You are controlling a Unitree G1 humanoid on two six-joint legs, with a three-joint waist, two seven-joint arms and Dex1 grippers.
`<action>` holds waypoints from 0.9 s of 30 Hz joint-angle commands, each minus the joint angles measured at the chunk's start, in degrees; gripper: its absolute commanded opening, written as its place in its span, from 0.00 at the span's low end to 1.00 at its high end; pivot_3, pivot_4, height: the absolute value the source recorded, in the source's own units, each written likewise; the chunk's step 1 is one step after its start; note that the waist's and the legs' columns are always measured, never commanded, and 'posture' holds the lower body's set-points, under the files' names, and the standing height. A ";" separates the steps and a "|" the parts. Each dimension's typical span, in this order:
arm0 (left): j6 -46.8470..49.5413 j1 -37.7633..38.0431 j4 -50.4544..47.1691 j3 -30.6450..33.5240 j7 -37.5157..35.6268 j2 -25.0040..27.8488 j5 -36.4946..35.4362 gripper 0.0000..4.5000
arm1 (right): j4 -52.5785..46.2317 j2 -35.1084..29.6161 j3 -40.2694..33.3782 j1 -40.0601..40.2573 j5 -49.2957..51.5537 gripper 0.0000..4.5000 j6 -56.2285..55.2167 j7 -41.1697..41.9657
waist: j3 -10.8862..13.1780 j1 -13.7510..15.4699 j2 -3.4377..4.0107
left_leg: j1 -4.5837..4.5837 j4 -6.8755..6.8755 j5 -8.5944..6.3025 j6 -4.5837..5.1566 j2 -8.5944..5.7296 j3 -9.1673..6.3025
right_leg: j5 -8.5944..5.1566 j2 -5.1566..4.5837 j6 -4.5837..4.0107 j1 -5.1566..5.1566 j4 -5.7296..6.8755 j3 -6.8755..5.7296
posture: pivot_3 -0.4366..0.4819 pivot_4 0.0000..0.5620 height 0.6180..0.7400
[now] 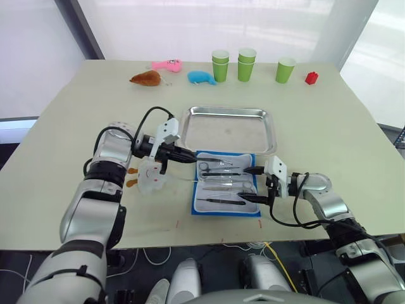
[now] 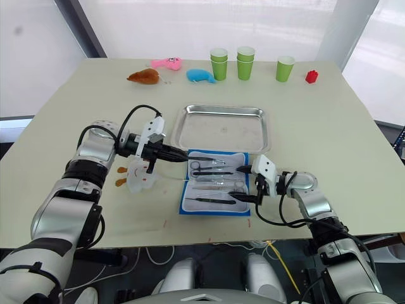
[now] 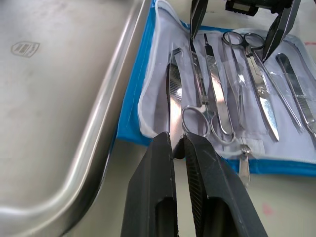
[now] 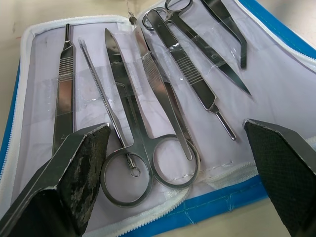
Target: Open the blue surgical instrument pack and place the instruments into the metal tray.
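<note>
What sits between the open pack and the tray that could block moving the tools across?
Nothing visible does. The blue pack lies open right beside the metal tray, whose floor is bare. The tools are tucked under clear pocket strips, so they must slide out first. The left gripper pinches one tool's end; the right gripper is open.

Both head eyes look forward and down over the whole table (image 1: 76, 114). Each wrist camera looks close along its own fingers from opposite sides; all share the opened blue surgical instrument pack (image 1: 226, 185).
</note>
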 commanded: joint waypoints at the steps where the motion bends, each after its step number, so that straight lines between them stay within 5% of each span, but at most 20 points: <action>1: 1.50 -0.40 -3.84 2.08 -2.32 2.67 -2.71 0.01 | 8.89 -0.30 7.69 4.47 -6.66 1.00 7.49 0.22 | 0.01 0.01 0.02 | 0.01 -0.02 0.00 0.00 0.00 0.00 | 0.00 0.00 0.00 0.00 0.00 0.00 | 0.48 0.27 1.00; 20: 11.85 4.30 -12.80 3.99 -1.92 11.69 -14.31 0.01 | 8.58 -0.17 7.59 4.94 -6.78 1.00 7.06 0.24 | 0.02 0.07 0.01 | 0.25 -0.24 0.00 0.00 0.03 0.03 | -0.16 0.00 0.02 0.03 0.01 0.09 | 0.48 0.27 1.00; 27: 19.83 4.50 -16.11 11.22 11.50 6.03 -18.32 0.01 | 8.62 -0.34 7.65 4.92 -6.83 1.00 6.88 0.38 | 0.01 0.22 -0.01 | 0.29 -0.26 0.00 0.00 0.03 0.03 | -0.17 -0.01 0.03 0.06 0.00 0.09 | 0.48 0.27 1.00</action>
